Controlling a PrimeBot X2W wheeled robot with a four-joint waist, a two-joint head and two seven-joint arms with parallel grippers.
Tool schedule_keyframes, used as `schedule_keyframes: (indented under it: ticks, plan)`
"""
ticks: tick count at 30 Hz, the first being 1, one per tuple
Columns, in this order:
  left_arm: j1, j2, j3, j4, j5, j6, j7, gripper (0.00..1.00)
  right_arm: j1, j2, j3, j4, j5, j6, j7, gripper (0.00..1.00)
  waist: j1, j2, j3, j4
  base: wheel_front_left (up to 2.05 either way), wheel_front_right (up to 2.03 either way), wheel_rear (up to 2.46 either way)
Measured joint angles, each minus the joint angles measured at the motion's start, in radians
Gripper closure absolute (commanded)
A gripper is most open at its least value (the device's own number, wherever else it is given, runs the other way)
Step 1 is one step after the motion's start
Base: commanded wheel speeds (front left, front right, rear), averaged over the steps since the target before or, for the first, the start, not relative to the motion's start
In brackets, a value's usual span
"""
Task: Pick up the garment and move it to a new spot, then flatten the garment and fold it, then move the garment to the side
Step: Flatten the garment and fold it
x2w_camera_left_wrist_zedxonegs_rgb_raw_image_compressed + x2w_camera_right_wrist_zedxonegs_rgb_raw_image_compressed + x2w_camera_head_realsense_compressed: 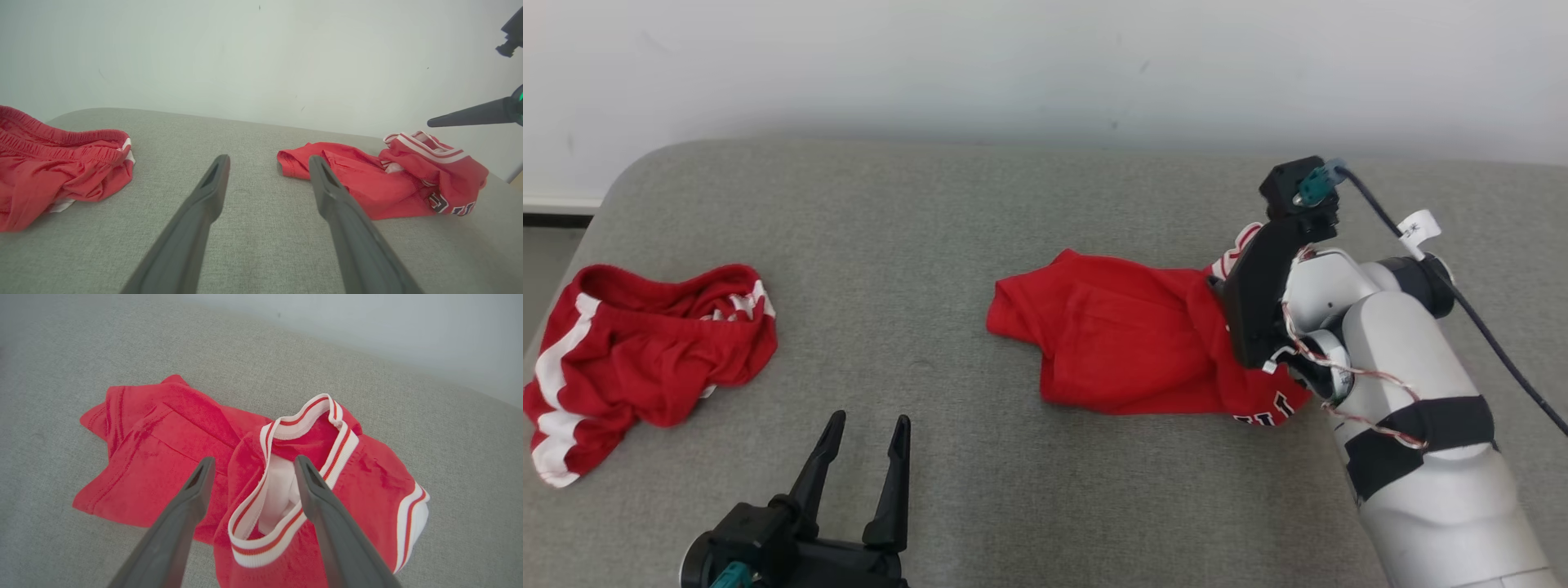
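The garment [1127, 343], a crumpled red jersey with white-and-red striped trim, lies on the grey padded surface right of centre. In the right wrist view, my right gripper [253, 460] hangs open just above it, its fingers on either side of the striped collar [302, 416] and gripping nothing. My right arm [1405, 367] covers the jersey's right end in the head view. The jersey [367, 183] also shows in the left wrist view, with one right finger [470, 116] above it. My left gripper [869, 420] rests open and empty at the lower left, away from the cloth.
A second red garment [645, 343] with white side stripes lies bunched at the surface's left edge [49, 175]. Bare grey surface [915, 269] stretches between the two garments. A white wall runs behind the surface. A dark cable [1486, 327] trails off my right wrist.
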Motion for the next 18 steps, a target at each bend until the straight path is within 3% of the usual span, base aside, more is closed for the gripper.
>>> schedule_keyframes:
  ticks: [8, 13, 14, 16, 18]
  plan:
    - [-0.018, 0.000, -0.036, 0.010, -0.013, -0.001, 0.000, 0.00, -0.060, 0.012, -0.170, 0.145, -0.091, 0.000, -0.016, 0.00, 0.0000, 0.0000, 0.025, 0.067, 0.00, 0.00, 0.00]
    - [-0.020, 0.000, -0.041, 0.007, -0.017, -0.001, 0.000, 0.00, -0.078, 0.020, -0.207, 0.215, -0.116, 0.000, -0.065, 0.01, 0.0000, 0.0000, 0.040, 0.105, 0.00, 0.00, 0.00]
    - [-0.020, 0.000, -0.042, 0.006, -0.018, -0.001, 0.000, 0.00, -0.080, 0.020, -0.210, 0.228, -0.119, 0.000, -0.075, 0.43, 0.0000, 0.0000, 0.044, 0.110, 0.00, 0.00, 0.00]
    - [-0.020, 0.000, -0.043, 0.004, -0.019, -0.001, 0.000, 0.00, -0.086, 0.020, -0.216, 0.253, -0.126, 0.000, -0.095, 1.00, 0.0000, 0.0000, 0.052, 0.118, 0.00, 0.00, 0.00]
    - [-0.020, 0.000, -0.045, 0.004, -0.021, 0.001, 0.000, 0.00, -0.098, 0.020, -0.216, 0.275, -0.126, 0.000, -0.114, 1.00, 0.0001, 0.0000, 0.058, 0.124, 0.00, 0.00, 0.00]
